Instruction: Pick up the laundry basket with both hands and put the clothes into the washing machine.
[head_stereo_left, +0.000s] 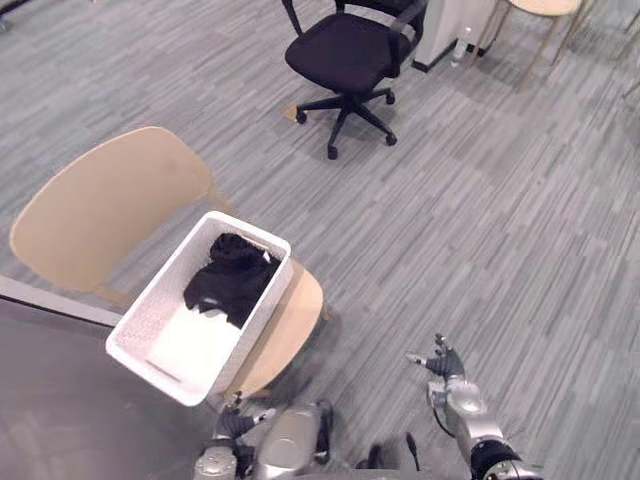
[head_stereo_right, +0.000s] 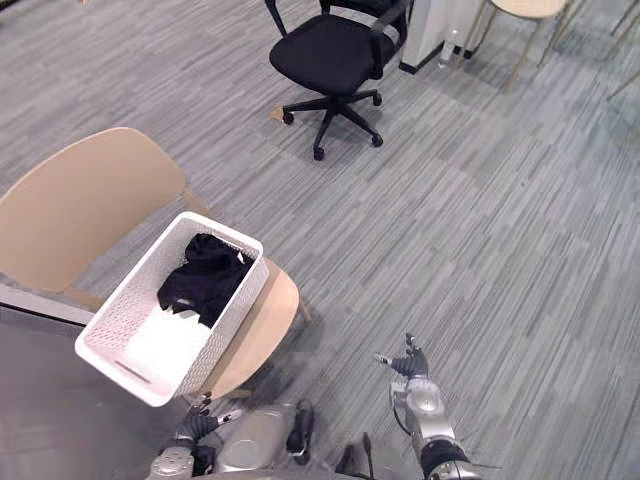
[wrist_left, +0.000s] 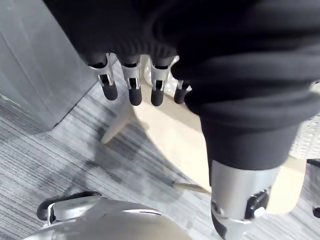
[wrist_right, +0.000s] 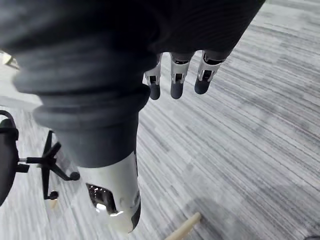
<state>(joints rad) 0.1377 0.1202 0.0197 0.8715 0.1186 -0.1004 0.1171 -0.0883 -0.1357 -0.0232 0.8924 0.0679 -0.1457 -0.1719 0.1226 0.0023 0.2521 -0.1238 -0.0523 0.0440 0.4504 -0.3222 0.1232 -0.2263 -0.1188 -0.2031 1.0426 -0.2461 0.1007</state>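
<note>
Laundry basket (head_stereo_left: 262, 312) overhangs the chair (head_stereo_left: 100, 210) seat's edge. Left hand (wrist_left: 132, 82) slack-fingered, empty, near basket corner. Right hand (head_stereo_left: 446, 376) likewise, over open floor (head_stereo_left: 480, 250).

Nothing legible right now: no txt, nos. or signs. Basket (head_stereo_left: 255, 232) walls are plain white mesh, no label showing. Bottle (head_stereo_left: 461, 45) at the far end is too small to read any print.
</note>
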